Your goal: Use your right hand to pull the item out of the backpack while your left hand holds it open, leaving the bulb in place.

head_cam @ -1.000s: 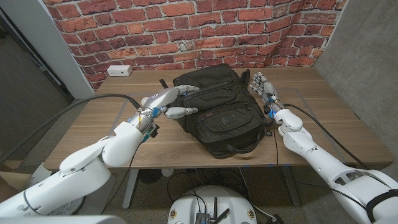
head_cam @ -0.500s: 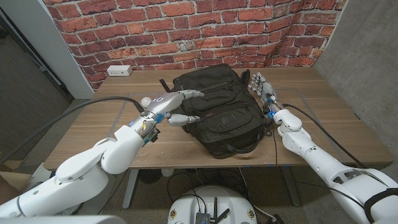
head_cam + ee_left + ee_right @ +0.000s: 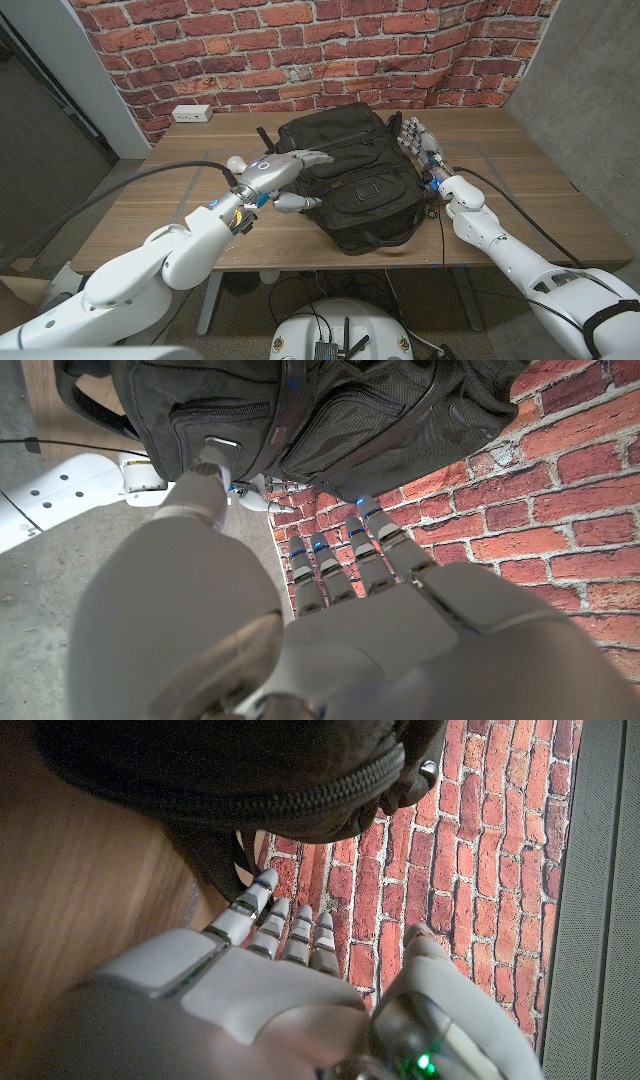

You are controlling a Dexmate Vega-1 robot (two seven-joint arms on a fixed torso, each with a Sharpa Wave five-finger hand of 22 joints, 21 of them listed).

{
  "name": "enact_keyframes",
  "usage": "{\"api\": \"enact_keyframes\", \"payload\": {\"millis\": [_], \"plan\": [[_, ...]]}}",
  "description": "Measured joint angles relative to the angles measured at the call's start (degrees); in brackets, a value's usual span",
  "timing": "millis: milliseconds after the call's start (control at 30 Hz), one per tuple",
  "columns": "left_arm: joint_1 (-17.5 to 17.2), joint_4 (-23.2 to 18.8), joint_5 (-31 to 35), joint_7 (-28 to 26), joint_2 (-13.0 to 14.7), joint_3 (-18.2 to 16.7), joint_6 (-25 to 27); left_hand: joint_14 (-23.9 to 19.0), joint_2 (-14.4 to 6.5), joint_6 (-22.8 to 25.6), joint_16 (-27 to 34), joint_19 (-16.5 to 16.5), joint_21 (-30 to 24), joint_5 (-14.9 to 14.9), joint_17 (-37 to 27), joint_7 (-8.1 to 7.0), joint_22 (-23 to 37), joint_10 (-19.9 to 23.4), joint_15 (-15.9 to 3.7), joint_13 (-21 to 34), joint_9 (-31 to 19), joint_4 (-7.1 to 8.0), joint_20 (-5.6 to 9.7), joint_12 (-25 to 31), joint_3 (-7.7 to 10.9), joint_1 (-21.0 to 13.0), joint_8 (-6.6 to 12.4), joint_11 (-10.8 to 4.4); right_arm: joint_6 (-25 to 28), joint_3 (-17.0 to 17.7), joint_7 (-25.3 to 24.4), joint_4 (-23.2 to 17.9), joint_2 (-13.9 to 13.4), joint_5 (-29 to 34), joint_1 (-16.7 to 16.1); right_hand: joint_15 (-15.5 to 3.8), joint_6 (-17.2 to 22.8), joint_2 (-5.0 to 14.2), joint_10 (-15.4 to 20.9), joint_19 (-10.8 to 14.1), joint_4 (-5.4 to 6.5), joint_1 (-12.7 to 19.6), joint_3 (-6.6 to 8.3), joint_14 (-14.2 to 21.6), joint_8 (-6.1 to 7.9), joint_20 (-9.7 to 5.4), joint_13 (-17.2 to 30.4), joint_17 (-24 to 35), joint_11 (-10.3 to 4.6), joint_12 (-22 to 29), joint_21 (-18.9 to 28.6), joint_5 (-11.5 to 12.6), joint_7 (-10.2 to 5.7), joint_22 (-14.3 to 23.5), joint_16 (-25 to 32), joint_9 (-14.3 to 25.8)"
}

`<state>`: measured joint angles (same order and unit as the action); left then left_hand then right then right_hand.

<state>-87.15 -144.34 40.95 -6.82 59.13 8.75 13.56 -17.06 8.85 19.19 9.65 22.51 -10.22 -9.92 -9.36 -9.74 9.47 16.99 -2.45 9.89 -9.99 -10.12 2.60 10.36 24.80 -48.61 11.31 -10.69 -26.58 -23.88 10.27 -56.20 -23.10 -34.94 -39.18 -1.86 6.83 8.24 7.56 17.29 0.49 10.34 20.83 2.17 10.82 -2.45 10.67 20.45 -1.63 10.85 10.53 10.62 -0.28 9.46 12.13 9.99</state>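
A black backpack (image 3: 352, 185) lies in the middle of the wooden table (image 3: 540, 205), its zips closed as far as I can see. My left hand (image 3: 284, 170) reaches over the bag's left side. Its fingers (image 3: 352, 550) stretch across the top and its thumb (image 3: 205, 485) hovers over the bag's front; it grips nothing. My right hand (image 3: 418, 140) stands beside the bag's right edge with fingers apart and holds nothing. In the right wrist view its fingers (image 3: 262, 915) stop just short of the backpack (image 3: 230, 775). A small white round thing (image 3: 235, 163), perhaps the bulb, lies by my left wrist.
A white socket box (image 3: 191, 113) sits at the table's back left corner. A black strap (image 3: 262, 134) pokes out behind the bag. A brick wall stands close behind the table. Bare wood lies left and right of the backpack.
My left hand has moved right and further onto the backpack, fingers now stretched across its top. The right hand and the bag have stayed put.
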Motion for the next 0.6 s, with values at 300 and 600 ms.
{"api": "enact_keyframes", "payload": {"millis": [300, 600], "plan": [[0.6, -1.1, 5.5, 2.8, -0.8, 2.0, 0.3, 0.7, 0.0, -1.4, 0.0, -1.4, 0.0, -0.3, 0.0, 0.09, 0.0, -1.3, 0.13, 0.0, 0.0, -0.01, -0.09, 0.0, -0.80, -1.5, 0.00, 0.17, -0.5, 0.0, 1.1, 1.6, 0.6, -0.4, 0.6, 0.00, 0.0, 0.00, 0.0, 0.0, 0.00, 0.0, 0.00, 0.0, 0.00, 0.00, 0.0, 0.0, 0.00, 0.0, 0.0, 0.0, 0.00, 0.0, 0.0, 0.0], [1.1, -1.8, 11.4, 5.2, -0.8, 3.5, 0.1, 1.3, 0.4, -2.0, 0.0, -2.3, 0.3, -0.3, 0.0, 0.60, 0.0, -1.6, 0.10, 0.0, 0.0, 0.05, -0.23, 0.0, -1.35, -2.0, 0.00, -0.03, -1.2, 0.0, 2.2, 3.5, 1.3, -0.7, 1.3, 0.00, 0.0, 0.00, 0.0, 0.0, -0.38, 0.0, 0.09, 0.0, 0.00, 0.00, 0.0, 0.0, 0.00, 0.0, 0.0, 0.0, 0.00, 0.0, 0.0, 0.0]]}}
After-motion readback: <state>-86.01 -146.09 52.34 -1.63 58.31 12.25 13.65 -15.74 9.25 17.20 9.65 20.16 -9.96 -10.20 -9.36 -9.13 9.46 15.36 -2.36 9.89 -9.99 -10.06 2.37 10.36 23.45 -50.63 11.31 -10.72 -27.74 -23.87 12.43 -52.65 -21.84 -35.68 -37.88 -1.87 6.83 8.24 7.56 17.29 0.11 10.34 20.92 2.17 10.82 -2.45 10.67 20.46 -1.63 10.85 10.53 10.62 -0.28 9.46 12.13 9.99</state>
